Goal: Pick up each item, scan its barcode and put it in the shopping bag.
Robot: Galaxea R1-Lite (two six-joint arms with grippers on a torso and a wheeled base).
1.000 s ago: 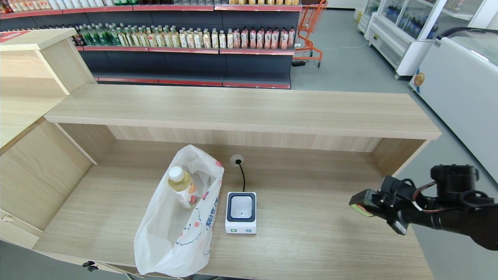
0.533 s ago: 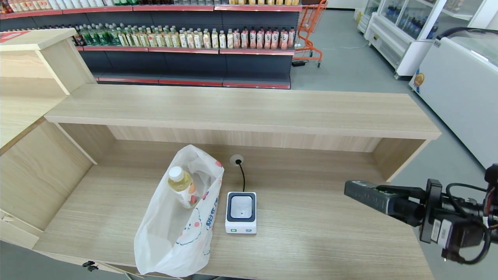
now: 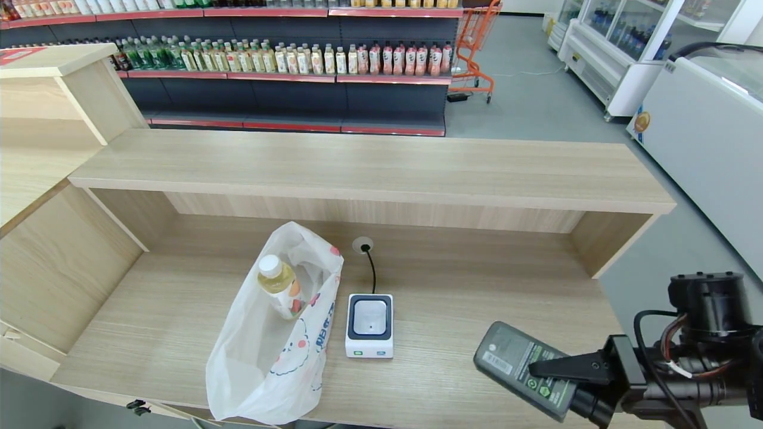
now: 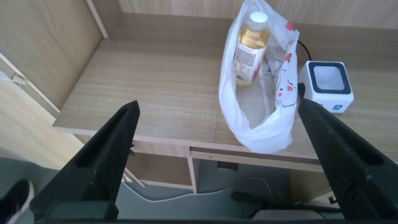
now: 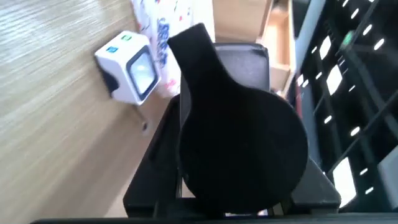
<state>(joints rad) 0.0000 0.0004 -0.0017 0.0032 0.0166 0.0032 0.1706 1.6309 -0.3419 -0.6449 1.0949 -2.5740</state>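
My right gripper (image 3: 545, 374) clamped a dark packet (image 3: 506, 356) (barcode up) right of the scanner (image 3: 369, 325); left gripper (image 4: 219, 107) gaped empty.

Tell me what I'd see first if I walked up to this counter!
A white shopping bag slumps on the wooden counter, with a yellow drink bottle leaning inside it. Right beside the bag sits a little white scanner, and at the counter's right front the right gripper holds a dark flat pack.
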